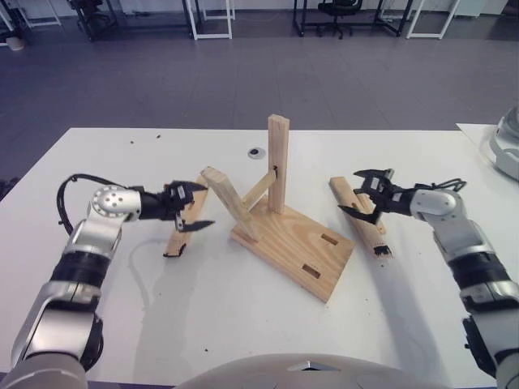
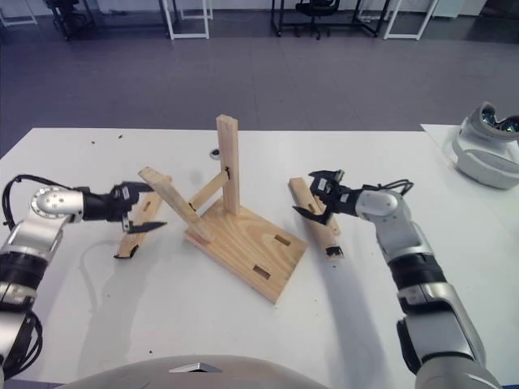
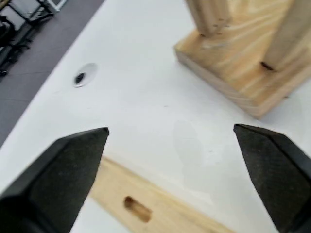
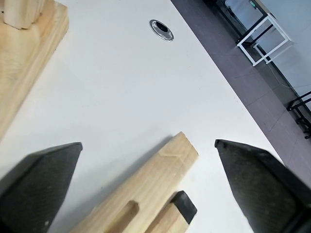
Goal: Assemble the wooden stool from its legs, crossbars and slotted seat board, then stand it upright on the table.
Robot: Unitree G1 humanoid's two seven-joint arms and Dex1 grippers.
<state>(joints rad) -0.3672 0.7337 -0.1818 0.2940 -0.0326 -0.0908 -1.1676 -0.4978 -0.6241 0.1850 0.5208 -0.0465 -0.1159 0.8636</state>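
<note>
Both with fingers apart, my left end effector [image 1: 207,205] hovers over one loose leg [image 1: 178,240], my right end effector [image 1: 349,192] over a second loose leg [image 1: 370,228], likely to fill the seat board's [image 1: 280,235] empty slots [image 1: 328,239]

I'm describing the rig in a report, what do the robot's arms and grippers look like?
Both arms are silver-grey segments with black bands at the joints. The left arm has a round, screw-dotted wrist housing and a looping black cable; the right arm has thin black cables near its wrist. The left gripper and right gripper each have two black, pointed, wedge-like fingers.
</note>
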